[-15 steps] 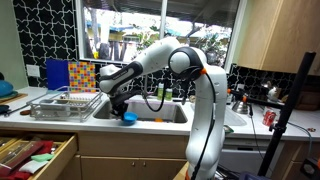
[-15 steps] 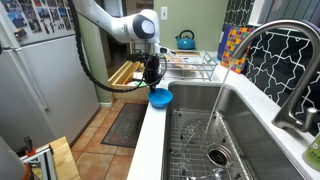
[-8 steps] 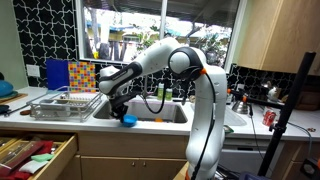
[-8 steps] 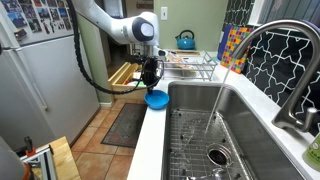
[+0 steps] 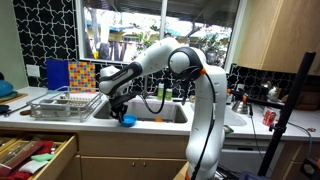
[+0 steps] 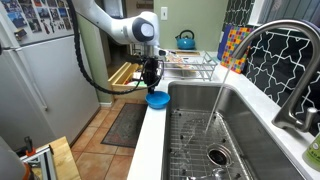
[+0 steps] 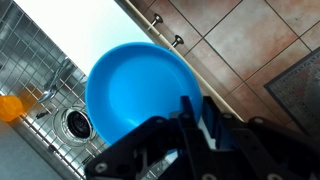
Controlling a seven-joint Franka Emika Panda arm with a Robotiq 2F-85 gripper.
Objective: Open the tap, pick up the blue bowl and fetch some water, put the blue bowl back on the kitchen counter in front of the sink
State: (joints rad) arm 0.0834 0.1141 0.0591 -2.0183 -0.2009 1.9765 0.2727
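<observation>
Gripper (image 6: 152, 86) opens around the rim of the blue bowl (image 6: 157, 99), which is right under it in the middle of the frame, low at the kitchen counter (image 6: 148, 145), with the sink (image 6: 245, 125) to its right, though I cannot tell if it touches down.

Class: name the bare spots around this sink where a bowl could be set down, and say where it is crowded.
Bare: the counter strip between sink and front edge, nearer than the bowl under the tool. Taken up by the dish rack: the counter beyond the sink.
</observation>
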